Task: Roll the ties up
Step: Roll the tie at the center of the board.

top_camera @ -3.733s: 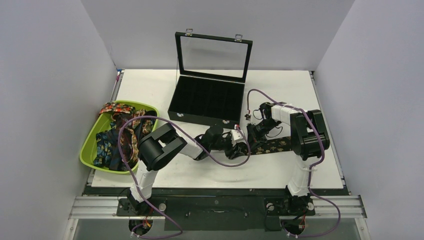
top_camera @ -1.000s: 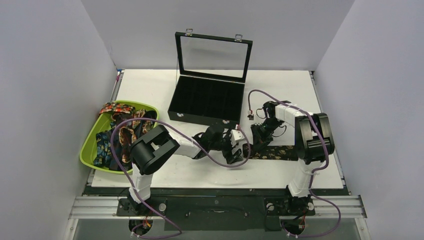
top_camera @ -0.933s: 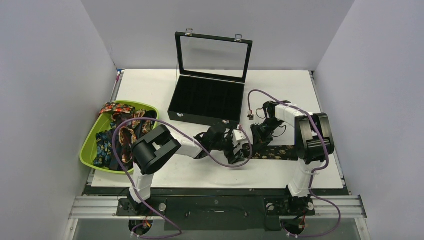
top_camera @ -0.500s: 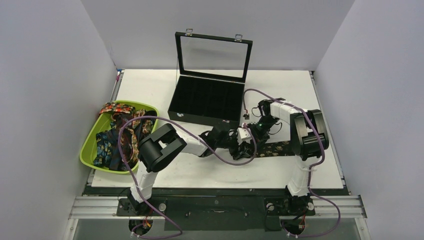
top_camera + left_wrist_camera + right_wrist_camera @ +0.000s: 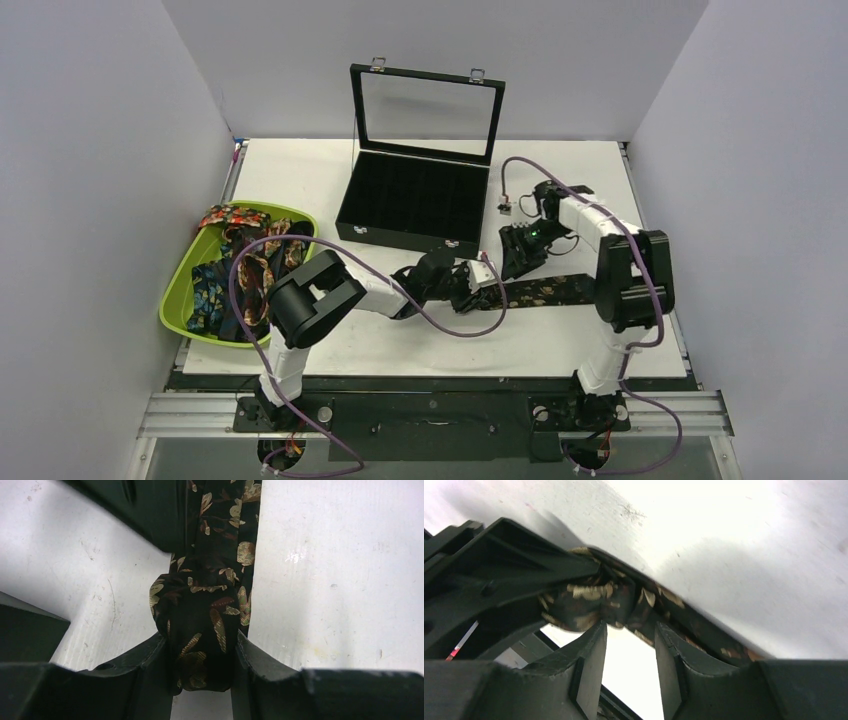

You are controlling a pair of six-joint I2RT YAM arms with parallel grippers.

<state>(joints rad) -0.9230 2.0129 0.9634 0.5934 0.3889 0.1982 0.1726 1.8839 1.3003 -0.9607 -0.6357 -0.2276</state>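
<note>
Where overhead hides it, left wrist shows jaws clamping tie (image 5: 205, 620).

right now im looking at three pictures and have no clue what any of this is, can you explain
These are two robot arms bolted to a white table, each ending in a two-finger gripper. The wide picture looks down from above; the two close-ups come from wrist cameras. On the table: a black case with its glass lid up, and a green tray of more ties. A dark tie with tan leaves lies flat, one end rolled. The left gripper is shut on that roll. The right gripper is open close by, holding nothing.
</note>
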